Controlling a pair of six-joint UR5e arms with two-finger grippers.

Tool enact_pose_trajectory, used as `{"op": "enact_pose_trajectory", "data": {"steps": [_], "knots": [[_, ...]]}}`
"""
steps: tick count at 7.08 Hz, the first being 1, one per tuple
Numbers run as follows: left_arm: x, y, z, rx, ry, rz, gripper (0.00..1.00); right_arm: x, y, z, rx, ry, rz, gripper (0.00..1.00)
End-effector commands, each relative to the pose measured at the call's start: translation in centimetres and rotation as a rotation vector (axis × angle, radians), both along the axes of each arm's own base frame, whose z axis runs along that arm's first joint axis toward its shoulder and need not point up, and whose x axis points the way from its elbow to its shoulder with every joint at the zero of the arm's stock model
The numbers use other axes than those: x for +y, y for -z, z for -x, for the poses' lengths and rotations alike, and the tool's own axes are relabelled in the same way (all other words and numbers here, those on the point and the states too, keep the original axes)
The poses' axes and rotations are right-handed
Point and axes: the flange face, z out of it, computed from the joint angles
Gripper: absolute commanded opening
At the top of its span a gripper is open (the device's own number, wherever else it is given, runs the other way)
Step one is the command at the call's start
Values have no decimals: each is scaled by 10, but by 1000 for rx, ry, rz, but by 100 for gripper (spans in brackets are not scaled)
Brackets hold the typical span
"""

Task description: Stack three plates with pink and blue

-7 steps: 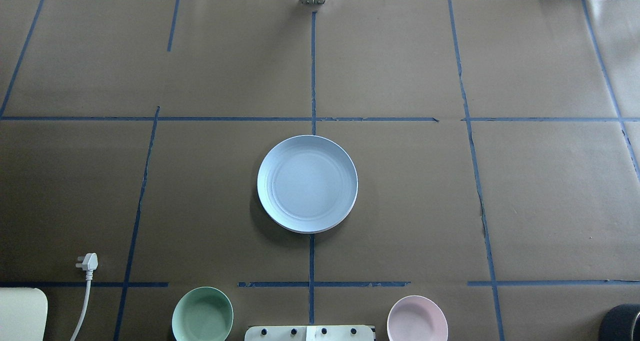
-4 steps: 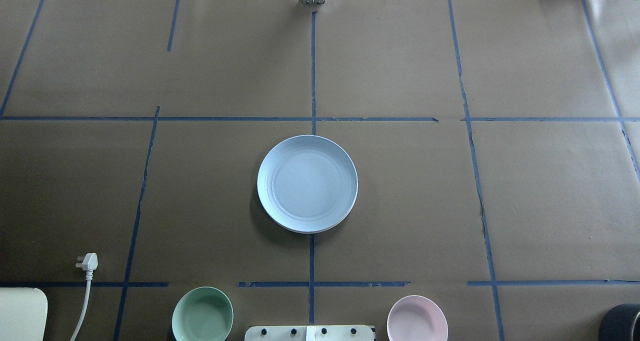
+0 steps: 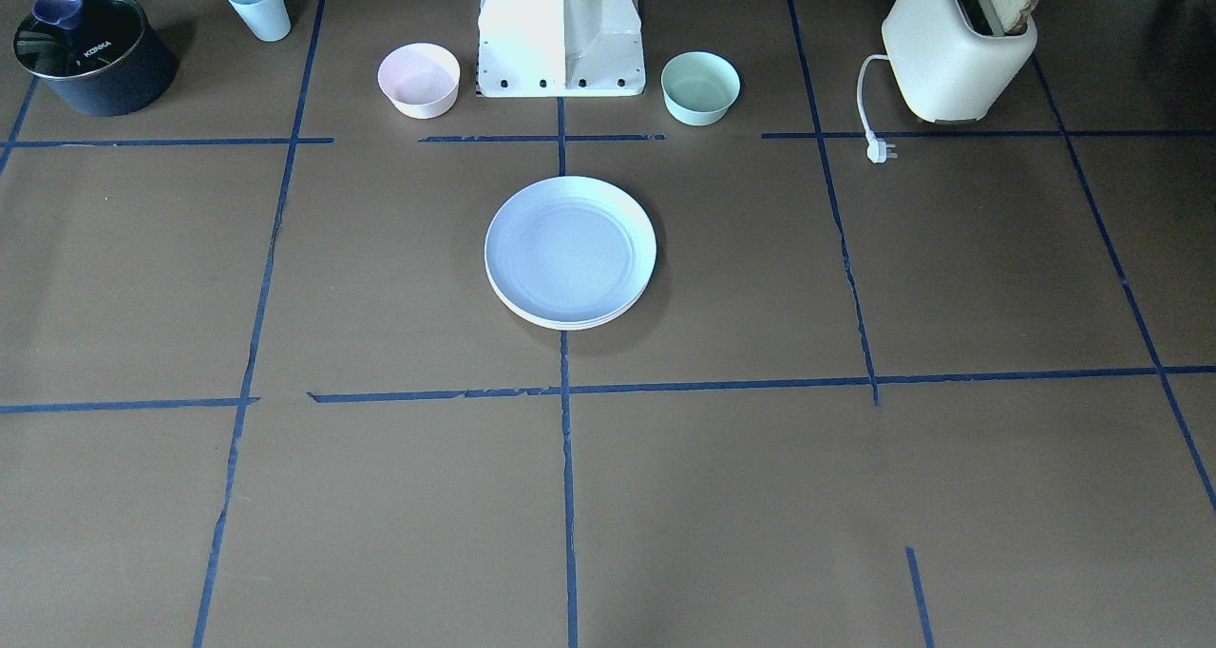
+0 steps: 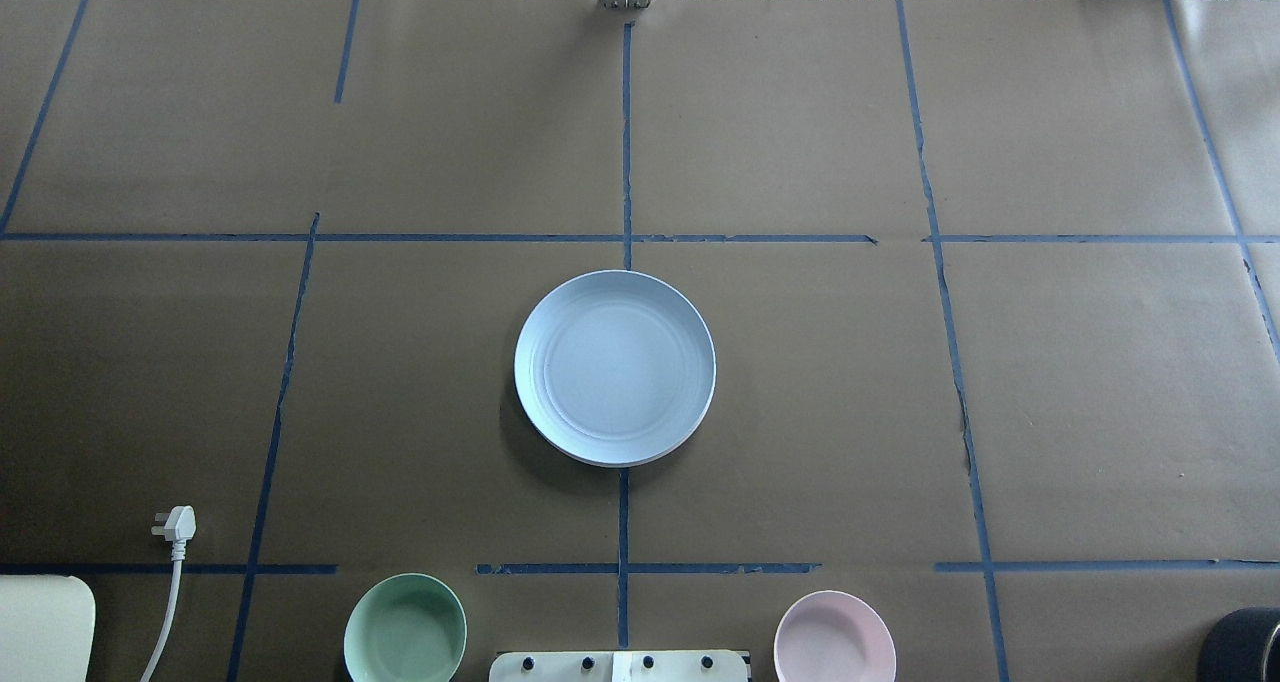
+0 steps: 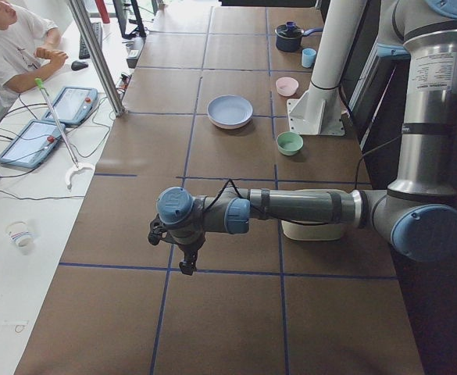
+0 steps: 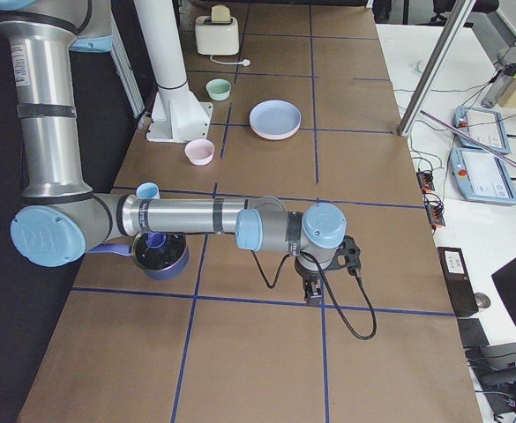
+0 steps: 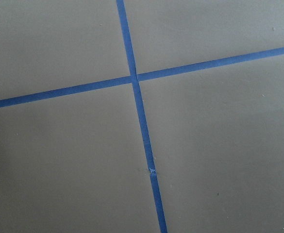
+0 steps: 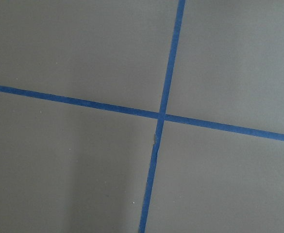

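Observation:
The light blue plate (image 4: 615,367) lies on top of a stack at the table's centre; it also shows in the front view (image 3: 568,247). A cream rim (image 3: 570,323) shows under it at the near edge. The pink plate is hidden; I cannot tell whether it lies in the stack. My left gripper (image 5: 187,268) hangs over a tape cross at the table's left end, far from the stack. My right gripper (image 6: 313,295) hangs over a tape cross at the right end. Both show only in side views, so I cannot tell whether they are open or shut.
A small pink bowl (image 4: 834,637) and a mint bowl (image 4: 405,629) flank the robot base (image 3: 560,30). A toaster (image 3: 959,45) with a loose plug (image 4: 177,525), a dark pot (image 3: 90,54) and a blue cup (image 3: 258,4) stand along the robot's edge. An operator (image 5: 9,47) sits beside the table.

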Motion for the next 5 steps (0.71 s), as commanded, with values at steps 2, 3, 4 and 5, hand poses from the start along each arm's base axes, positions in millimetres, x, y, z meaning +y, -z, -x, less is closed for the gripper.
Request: {"op": "enact_pose_trajectory", "data": {"steps": [2, 3, 4, 5], "knots": [[-3, 8, 0, -1, -1, -20, 100, 1, -2, 5, -20, 11, 2, 100], [-10, 16, 0, -2, 0, -34, 100, 2, -3, 5, -13, 11, 4, 100], [-12, 17, -1, -2, 0, -36, 100, 1, -3, 6, -20, 7, 8, 100], [-12, 17, -1, -2, -1, -38, 100, 2, -4, 6, -13, 13, 6, 100]]}}
